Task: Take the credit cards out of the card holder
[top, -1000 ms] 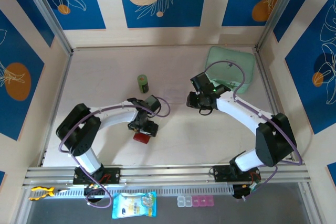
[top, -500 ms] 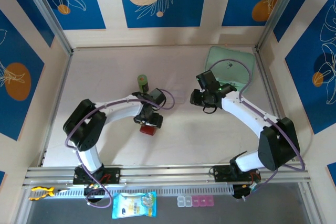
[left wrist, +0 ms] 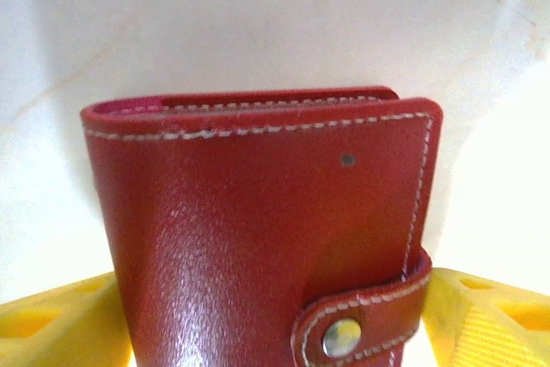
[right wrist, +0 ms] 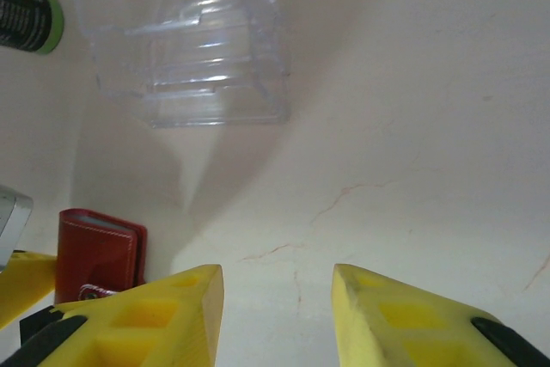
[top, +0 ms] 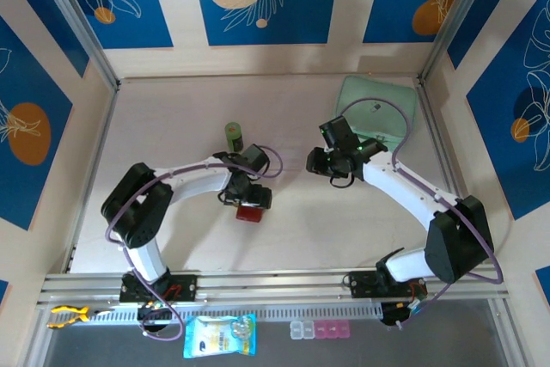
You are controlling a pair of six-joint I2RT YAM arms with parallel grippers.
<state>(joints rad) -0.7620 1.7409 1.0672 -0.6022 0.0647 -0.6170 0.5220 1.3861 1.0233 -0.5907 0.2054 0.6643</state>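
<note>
- At the desk's (top: 172, 118) middle, the left tool (top: 248, 201) straddles the red wallet (top: 250, 212), which sits to the left of the right tool (right wrist: 277, 281) and well in front of the back wall.
- Left tool: spread wide, with its yellow fingers (left wrist: 47, 324) flanking the wallet's two sides. They appear to press on it, so the wallet seems gripped, though the contact lies at the lower edge of the left wrist view.
- Wallet: closed and seen face-on from the left wrist. Its tab (left wrist: 369, 315) wraps round the right edge and is fastened on the front by a metal snap (left wrist: 342, 338). Pale stitching runs along the borders, and a thin pink lining shows at the top edge.
- Right tool: its fingers are set a moderate gap apart with nothing between them, and they point over bare desk. From the right wrist the wallet shows low at the left, upright and apart from this tool.
- Clear box (right wrist: 185, 40): on the desk beyond the right tool, with a dark, green-capped tube (right wrist: 24, 13) just beside its left corner.
- Tube, from above: upright, just behind the left arm's wrist.
- Mint pouch (top: 378, 109): at the desk's far right corner, behind the right arm, whose purple cable (top: 391, 118) arcs above it.
- Near ledge, in front of the arm bases: a blue packet (top: 220, 335) and a pill case (top: 320, 329).
</note>
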